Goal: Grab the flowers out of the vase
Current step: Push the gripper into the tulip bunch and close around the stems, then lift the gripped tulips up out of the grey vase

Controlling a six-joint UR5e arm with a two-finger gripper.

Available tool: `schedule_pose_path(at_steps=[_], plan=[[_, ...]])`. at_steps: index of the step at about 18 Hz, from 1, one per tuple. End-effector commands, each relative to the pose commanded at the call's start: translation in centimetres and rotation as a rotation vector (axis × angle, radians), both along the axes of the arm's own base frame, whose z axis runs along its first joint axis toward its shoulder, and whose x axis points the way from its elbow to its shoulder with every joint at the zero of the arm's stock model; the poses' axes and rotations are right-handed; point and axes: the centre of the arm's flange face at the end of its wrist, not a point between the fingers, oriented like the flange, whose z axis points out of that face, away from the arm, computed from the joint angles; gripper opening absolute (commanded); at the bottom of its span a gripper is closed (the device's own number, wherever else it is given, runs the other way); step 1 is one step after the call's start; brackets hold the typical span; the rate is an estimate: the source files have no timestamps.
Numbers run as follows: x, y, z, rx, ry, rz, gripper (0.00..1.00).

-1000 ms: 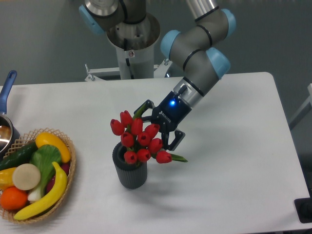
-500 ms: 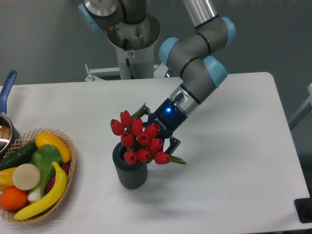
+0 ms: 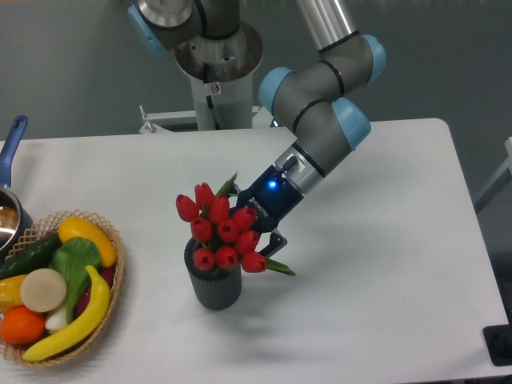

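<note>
Grey UR5e arm (image 3: 320,120) with light-blue joint caps, black wrist, blue light.

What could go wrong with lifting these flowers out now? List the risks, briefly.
1. The tool is buried behind the flowers, so its hold cannot be seen; stems may slip or only a few may come out.
2. The vase stands free on the table; a slanted pull could tip or drag it.
3. A leaf pokes out sideways and may snag.

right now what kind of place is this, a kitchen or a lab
Most likely a robot lab set up as a pretend home. The arm's pedestal is bolted behind a plain white table, and the flowers, vase and basket of fruit look like props.
</note>
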Motion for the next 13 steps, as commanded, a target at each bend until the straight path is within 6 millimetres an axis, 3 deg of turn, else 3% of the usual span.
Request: schedule_pose_path(at_steps=[8, 13], plan=[[-0.6, -0.1, 1.8, -0.002, -0.032, 0.031, 0.43], [-0.5, -0.3, 6.7, 0.003, -0.077, 0.079, 0.43]])
